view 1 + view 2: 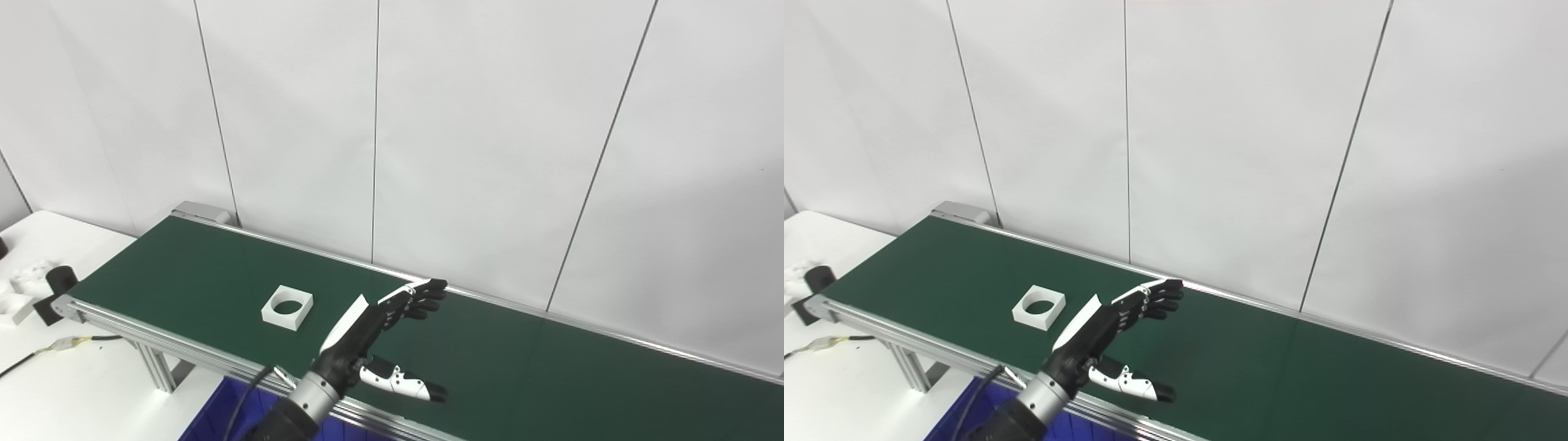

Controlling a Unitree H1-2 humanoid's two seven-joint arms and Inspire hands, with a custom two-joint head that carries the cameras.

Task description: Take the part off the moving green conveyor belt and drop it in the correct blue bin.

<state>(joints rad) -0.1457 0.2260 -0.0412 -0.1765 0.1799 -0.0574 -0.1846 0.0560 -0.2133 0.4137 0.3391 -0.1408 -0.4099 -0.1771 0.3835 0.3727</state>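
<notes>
A white square part with a round hole (287,307) lies flat on the green conveyor belt (184,269); it also shows in the right eye view (1039,307). My left hand (380,337) hovers over the belt just right of the part, open and empty, fingers stretched toward the far rail and thumb apart toward the near side. It does not touch the part. The right hand is not in view.
A blue bin (214,416) shows partly under the belt's near rail at the bottom. A white table (73,380) at the left holds white parts (24,288), a black cylinder (60,278) and a cable. A white panel wall stands behind the belt.
</notes>
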